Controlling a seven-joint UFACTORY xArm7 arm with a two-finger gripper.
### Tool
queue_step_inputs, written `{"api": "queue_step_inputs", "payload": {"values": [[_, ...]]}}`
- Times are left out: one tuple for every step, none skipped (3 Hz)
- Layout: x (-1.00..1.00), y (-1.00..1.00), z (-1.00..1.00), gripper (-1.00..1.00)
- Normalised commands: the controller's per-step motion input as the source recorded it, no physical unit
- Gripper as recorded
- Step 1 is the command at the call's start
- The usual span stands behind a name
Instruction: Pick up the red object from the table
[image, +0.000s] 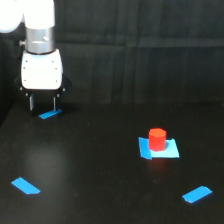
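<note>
My white box-shaped gripper (42, 104) hung at the far side of the exterior view's left, its two short dark fingers (31, 103) pointing straight down with a visible gap between them and nothing held in that gap. Just below the fingertips lay a small strip of bright blue tape (49, 114) on the flat matte black table (90, 165); whether the tips touched the surface I could not tell. The small bright red-orange stubby cylinder (157, 139) that I was meant to lift stood upright well away from me, toward the exterior view's right and nearer the camera, resting on a larger square patch of blue tape (169, 149). It was untouched, with open tabletop between us. Two more blue tape pieces lay near the front edge, one at the left (25, 186) and one at the right (196, 194), neither close to the red piece. By my reckoning none of the job was done: I had yet to cross over, line my fingers up on either side of the cylinder, lower, close on it and raise it clear. The cylinder looked narrower than my head, so my open fingers seemed likely to straddle it.
</note>
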Motion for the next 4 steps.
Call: {"api": "queue_step_inputs", "payload": {"values": [[0.04,-0.05,0.14,1.00],[0.66,-0.57,-0.06,0.95],[0.61,0.00,0.13,1.00],[0.82,-0.25,0.17,0.92]]}}
